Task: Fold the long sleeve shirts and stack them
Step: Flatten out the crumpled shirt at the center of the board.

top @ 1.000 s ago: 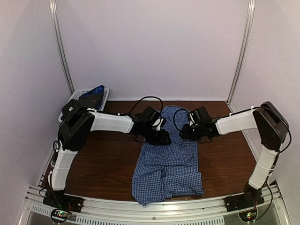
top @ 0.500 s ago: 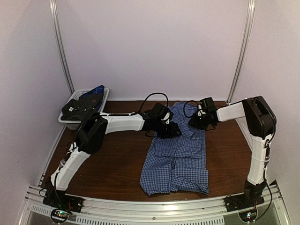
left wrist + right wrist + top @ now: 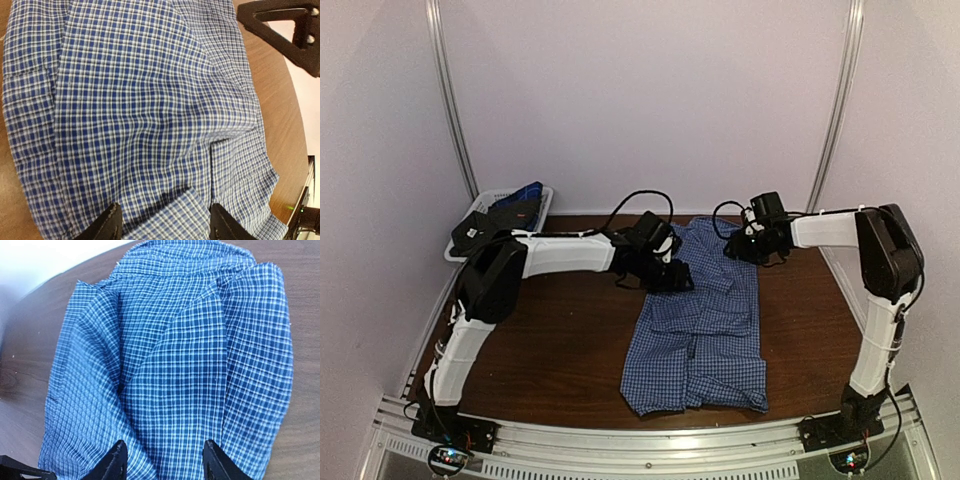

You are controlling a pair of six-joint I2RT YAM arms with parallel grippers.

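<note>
One long sleeve shirt (image 3: pixel 705 330), blue-and-white checked, lies partly folded lengthwise on the brown table (image 3: pixel 550 340), running from the far edge toward the near rail. My left gripper (image 3: pixel 670 275) hovers at its upper left edge. In the left wrist view its jaws (image 3: pixel 165 225) stand wide apart over the creased cloth (image 3: pixel 140 100), gripping nothing. My right gripper (image 3: pixel 740 248) is at the shirt's upper right. In the right wrist view its gripper (image 3: pixel 166 462) is open above the rumpled cloth (image 3: pixel 190 340), and no fold is pinched between the fingers.
A white lattice basket (image 3: pixel 480 204) holding dark and blue clothes (image 3: pixel 515 215) stands at the back left corner. White walls and metal posts close in the table on three sides. A metal rail (image 3: pixel 640 450) runs along the near edge between the arm bases.
Both grippers moved toward the far end and the shirt shifted slightly right with them. The right gripper's jaws have opened wider; the right arm has drawn back to the right.
</note>
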